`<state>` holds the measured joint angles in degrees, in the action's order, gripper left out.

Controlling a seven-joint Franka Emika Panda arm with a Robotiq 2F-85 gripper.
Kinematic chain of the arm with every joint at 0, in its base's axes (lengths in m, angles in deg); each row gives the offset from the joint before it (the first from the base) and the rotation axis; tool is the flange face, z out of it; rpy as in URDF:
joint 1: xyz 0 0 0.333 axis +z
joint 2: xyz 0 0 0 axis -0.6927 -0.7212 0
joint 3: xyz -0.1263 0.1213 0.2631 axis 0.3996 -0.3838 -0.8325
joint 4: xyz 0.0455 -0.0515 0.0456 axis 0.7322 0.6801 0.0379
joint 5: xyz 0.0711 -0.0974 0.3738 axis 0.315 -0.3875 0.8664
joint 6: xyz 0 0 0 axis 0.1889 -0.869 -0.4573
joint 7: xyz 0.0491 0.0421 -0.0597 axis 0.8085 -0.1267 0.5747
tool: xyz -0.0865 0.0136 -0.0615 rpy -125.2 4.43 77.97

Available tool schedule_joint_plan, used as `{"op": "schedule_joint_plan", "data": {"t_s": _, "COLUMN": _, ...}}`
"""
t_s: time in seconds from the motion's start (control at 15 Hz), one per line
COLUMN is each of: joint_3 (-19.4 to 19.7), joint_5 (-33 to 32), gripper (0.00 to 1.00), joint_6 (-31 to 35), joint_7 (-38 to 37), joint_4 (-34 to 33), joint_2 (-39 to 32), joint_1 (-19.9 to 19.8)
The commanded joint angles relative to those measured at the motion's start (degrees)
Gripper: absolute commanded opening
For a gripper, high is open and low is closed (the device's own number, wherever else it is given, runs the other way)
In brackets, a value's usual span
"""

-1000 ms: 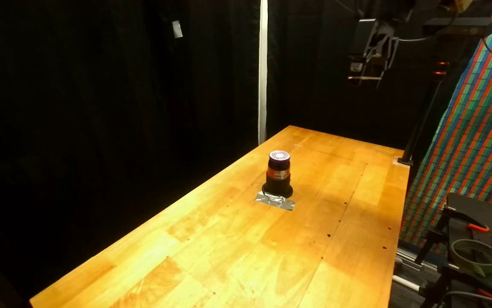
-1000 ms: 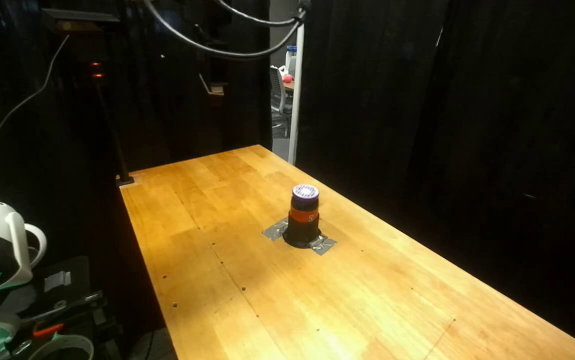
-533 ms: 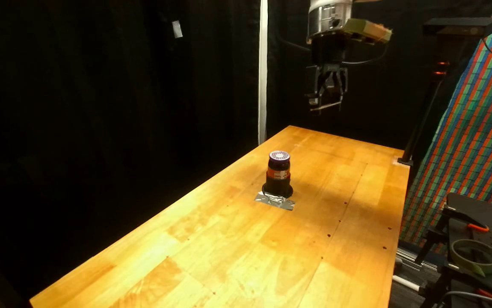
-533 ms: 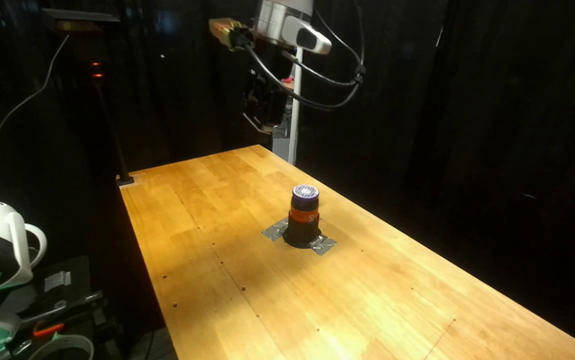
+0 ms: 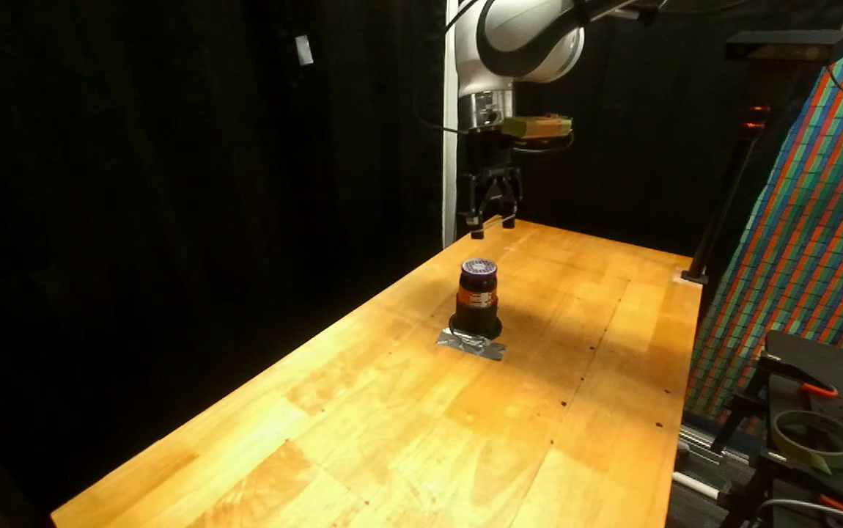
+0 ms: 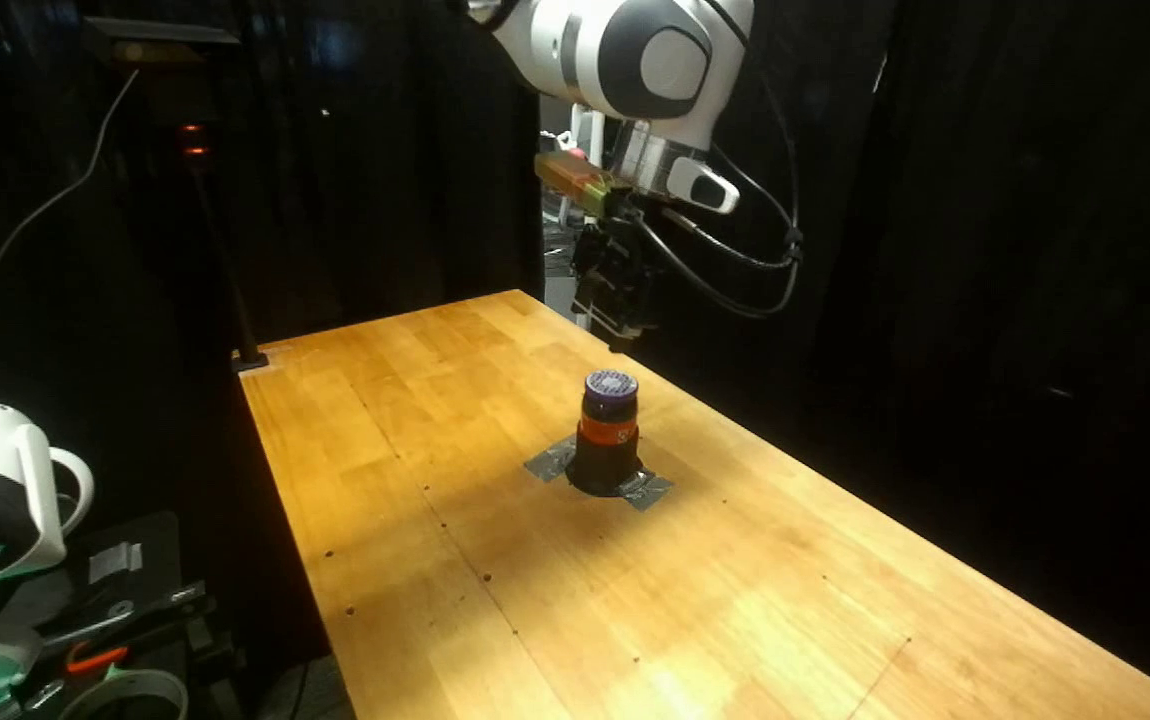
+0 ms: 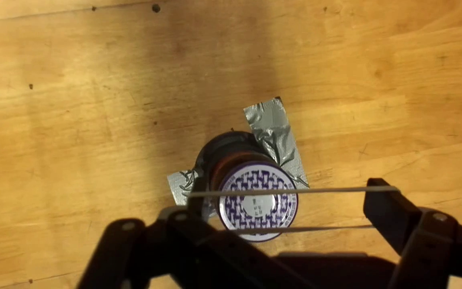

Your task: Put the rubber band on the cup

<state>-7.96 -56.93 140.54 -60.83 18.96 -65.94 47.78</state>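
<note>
The cup [image 5: 477,299] is a dark jar with an orange label and a white and purple patterned lid. It stands upright in a black base on the wooden table, and also shows in an exterior view [image 6: 608,430] and in the wrist view [image 7: 257,209]. My gripper [image 5: 493,229] is open above the cup, apart from it. The pale rubber band [image 7: 327,190] is stretched around both spread fingers. In the wrist view its two strands cross over the lid, and the left finger of the gripper [image 7: 288,194] overlaps the jar's left side.
Silver tape [image 6: 647,490] fixes the base to the table [image 5: 407,440]. A thin stand with a black camera [image 5: 788,48] rises at a far table corner. A black cart [image 5: 832,367] with a tape roll stands beside the table. Dark curtains hang around.
The arm has come in and down toward the cup, moving left in one exterior picture and right in the other. The gripper stays open with the band around its fingers. The cup has not moved.
</note>
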Motion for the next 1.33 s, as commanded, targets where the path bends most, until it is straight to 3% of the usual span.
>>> {"op": "schedule_joint_plan", "data": {"t_s": 0.0, "joint_3": 0.93, "joint_5": -1.29, "gripper": 1.00, "joint_6": -2.93, "joint_7": 1.39, "joint_4": -13.98, "joint_2": -10.43, "joint_1": 1.02}}
{"op": "schedule_joint_plan", "data": {"t_s": 0.4, "joint_3": 1.67, "joint_5": -1.14, "gripper": 1.00, "joint_6": -5.92, "joint_7": 1.75, "joint_4": -29.03, "joint_2": -22.84, "joint_1": 0.74}}
{"op": "schedule_joint_plan", "data": {"t_s": 0.8, "joint_3": 1.00, "joint_5": 0.08, "gripper": 1.00, "joint_6": -18.99, "joint_7": 2.40, "joint_4": -42.40, "joint_2": -30.73, "joint_1": 0.09}}
{"op": "schedule_joint_plan", "data": {"t_s": 1.07, "joint_3": -0.14, "joint_5": 1.43, "gripper": 1.00, "joint_6": -26.81, "joint_7": 3.69, "joint_4": -45.72, "joint_2": -31.68, "joint_1": -0.11}}
{"op": "schedule_joint_plan", "data": {"t_s": 1.27, "joint_3": -0.30, "joint_5": 1.05, "gripper": 1.00, "joint_6": -25.28, "joint_7": 3.43, "joint_4": -45.60, "joint_2": -32.39, "joint_1": 0.04}}
